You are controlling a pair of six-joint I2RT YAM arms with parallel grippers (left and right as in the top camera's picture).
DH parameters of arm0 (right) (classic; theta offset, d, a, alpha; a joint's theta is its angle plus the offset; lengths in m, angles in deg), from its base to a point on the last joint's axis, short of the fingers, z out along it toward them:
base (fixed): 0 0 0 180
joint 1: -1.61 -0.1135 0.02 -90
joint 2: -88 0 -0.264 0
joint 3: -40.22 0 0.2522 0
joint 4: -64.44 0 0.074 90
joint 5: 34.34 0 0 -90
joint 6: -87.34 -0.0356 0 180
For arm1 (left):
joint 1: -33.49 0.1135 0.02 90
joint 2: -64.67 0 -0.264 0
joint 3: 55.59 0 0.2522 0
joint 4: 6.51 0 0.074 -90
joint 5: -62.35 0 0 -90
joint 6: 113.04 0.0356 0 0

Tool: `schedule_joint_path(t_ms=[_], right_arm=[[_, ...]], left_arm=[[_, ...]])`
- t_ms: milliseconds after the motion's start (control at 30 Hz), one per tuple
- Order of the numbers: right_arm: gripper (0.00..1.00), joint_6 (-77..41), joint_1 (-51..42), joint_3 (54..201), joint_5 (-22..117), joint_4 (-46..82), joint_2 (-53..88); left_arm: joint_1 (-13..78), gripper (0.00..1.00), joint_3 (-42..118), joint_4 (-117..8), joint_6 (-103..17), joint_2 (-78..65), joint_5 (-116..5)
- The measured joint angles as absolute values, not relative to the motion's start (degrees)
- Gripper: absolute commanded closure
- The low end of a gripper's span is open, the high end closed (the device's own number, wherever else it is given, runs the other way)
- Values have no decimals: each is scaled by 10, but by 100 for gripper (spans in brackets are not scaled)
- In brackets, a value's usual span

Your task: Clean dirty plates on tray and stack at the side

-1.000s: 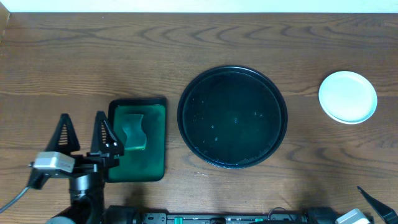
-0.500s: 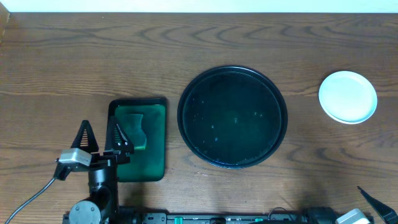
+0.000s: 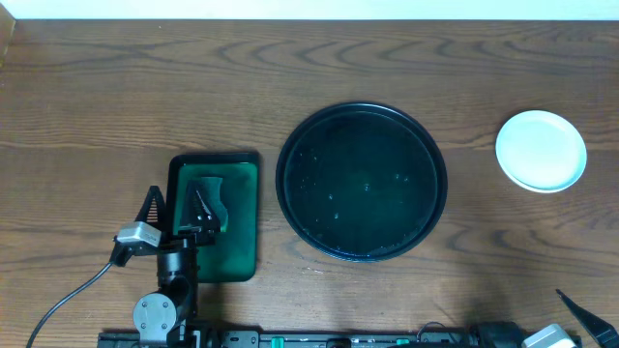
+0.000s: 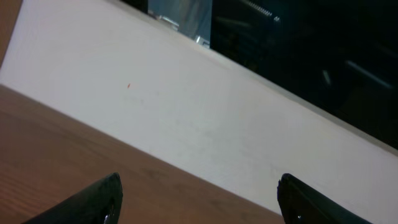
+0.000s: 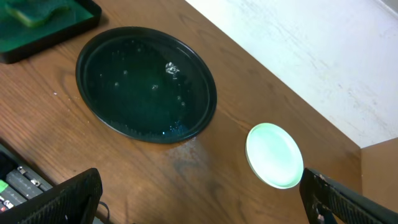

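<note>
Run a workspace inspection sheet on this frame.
Surface: wood table, dry apart from the trays.
Job's things: black tray holds no plates, only droplets. The plates sit on the table right of it; how many are stacked cannot be told.
Clutter: green tray with sponge, left of the black tray.
Grippers: left gripper open and empty, over the green tray's left edge. Right gripper open and empty, at the near right corner.
Cables: grey cable trailing from the left wrist.
Surroundings: pale wall along the far edge.
</note>
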State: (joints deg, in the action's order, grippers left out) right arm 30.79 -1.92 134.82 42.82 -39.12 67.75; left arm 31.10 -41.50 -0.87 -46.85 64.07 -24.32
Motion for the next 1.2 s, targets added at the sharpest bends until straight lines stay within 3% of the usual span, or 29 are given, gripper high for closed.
schedule_joint_path(t_ms=[467,1200], right_arm=[[1,308,-20,1348,428,-391,677],[1,308,-20,1348,428,-391,677]], left_arm=[[311,20,-415,-197,-472,640,-243],[311,20,-409,-215,-368,641,-260]])
